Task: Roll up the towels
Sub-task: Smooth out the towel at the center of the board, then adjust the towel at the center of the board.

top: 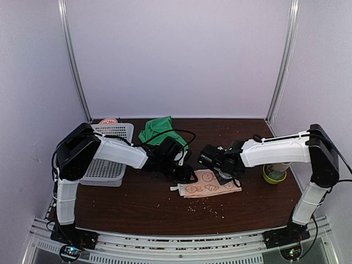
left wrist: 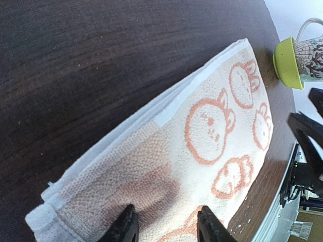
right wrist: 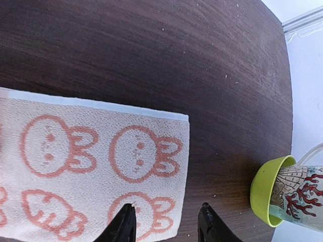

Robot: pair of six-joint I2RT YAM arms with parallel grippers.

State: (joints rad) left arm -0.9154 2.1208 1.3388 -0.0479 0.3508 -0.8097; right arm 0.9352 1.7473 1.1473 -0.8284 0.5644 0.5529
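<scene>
Top external: pinkish-beige towel [top: 209, 187] lies flat, long axis left-right.

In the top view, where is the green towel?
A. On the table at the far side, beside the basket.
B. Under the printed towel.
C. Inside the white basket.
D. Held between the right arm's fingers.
A: the green towel lies crumpled on the table at its far side, just right of the white basket, not in it, and apart from the printed towel.
</scene>
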